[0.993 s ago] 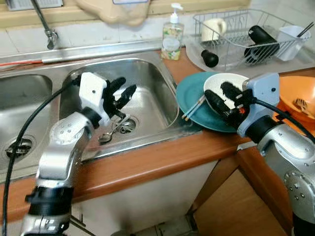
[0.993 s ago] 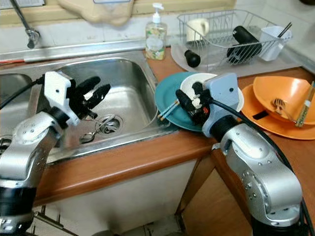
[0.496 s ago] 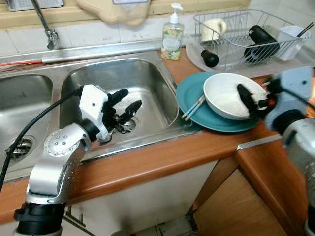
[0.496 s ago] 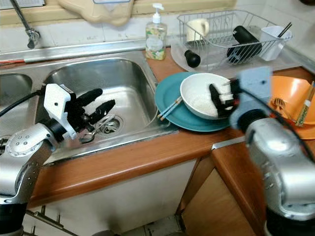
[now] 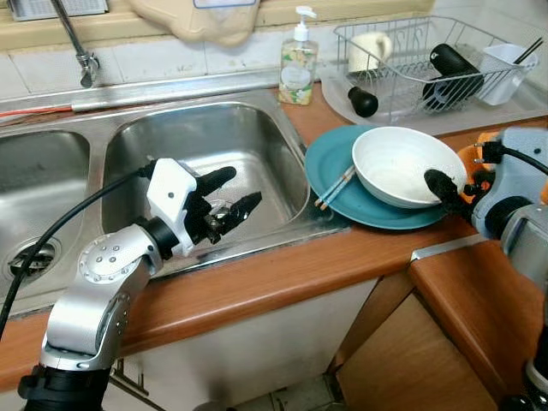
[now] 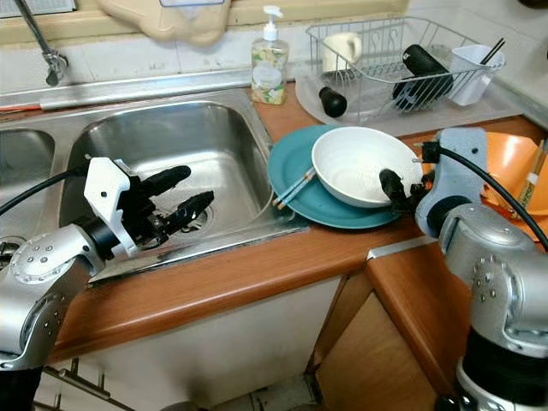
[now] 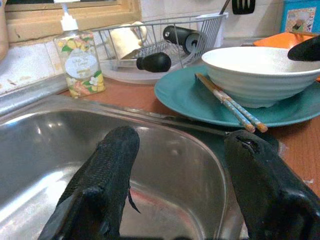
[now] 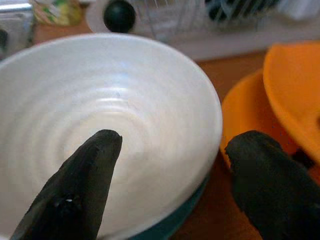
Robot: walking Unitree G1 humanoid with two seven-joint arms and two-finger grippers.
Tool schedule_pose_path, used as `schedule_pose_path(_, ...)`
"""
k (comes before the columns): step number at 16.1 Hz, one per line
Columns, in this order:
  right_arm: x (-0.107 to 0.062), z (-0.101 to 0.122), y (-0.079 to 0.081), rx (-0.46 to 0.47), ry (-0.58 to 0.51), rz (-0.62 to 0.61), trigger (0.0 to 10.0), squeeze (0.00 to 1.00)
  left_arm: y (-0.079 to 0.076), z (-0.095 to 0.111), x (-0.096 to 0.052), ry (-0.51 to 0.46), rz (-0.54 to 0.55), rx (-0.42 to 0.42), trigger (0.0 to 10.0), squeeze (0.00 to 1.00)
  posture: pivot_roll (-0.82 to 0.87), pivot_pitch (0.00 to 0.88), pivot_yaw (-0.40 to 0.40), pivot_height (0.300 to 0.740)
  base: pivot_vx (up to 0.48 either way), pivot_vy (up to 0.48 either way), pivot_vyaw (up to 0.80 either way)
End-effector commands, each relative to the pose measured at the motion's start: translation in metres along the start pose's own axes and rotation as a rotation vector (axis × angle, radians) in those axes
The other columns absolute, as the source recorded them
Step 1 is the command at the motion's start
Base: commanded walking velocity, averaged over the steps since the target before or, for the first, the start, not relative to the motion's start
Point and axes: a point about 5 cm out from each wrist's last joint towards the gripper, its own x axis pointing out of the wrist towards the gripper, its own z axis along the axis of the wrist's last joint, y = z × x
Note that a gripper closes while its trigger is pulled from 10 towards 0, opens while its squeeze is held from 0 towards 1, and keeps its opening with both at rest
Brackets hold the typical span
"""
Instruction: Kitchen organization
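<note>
A white bowl [image 5: 398, 163] sits on a teal plate [image 5: 330, 171] on the wooden counter, right of the sink. A pair of chopsticks [image 5: 336, 187] leans on the plate's left side. My right gripper [image 8: 177, 140] is open at the bowl's right rim, one finger over the inside and the other outside it. My left gripper [image 5: 240, 190] hangs open and holding nothing over the right basin of the steel sink [image 5: 197, 141], pointing toward the plate.
A soap bottle [image 5: 298, 60] stands behind the sink. A wire dish rack [image 5: 428, 60] at the back right holds a mug, a black bottle and a white cup. An orange bowl [image 6: 505, 158] on an orange plate lies at the far right. The tap [image 5: 81, 51] is at the back left.
My right gripper has pulled back from above the bowl's middle to its right rim. My left gripper has dropped and shifted right, toward the basin's front.
</note>
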Motion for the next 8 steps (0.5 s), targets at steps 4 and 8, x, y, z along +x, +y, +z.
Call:
schedule_pose_path(4, 0.005, -0.001, -0.003, 0.097, 0.052, 0.014, 0.0, 0.00, -0.014, 0.000, -0.004, 0.027, -0.117, -0.027, 10.0, 0.04, -0.13, 0.000, 0.011, 0.740, 0.000, 0.000, 0.00)
schedule_pose_path(8, 0.008, -0.002, 0.007, 0.195, 0.069, 0.089, 0.0, 0.00, -0.018, 0.000, -0.005, 0.038, -0.146, -0.031, 10.0, 0.02, -0.13, 0.000, 0.008, 0.740, 0.000, 0.000, 0.00)
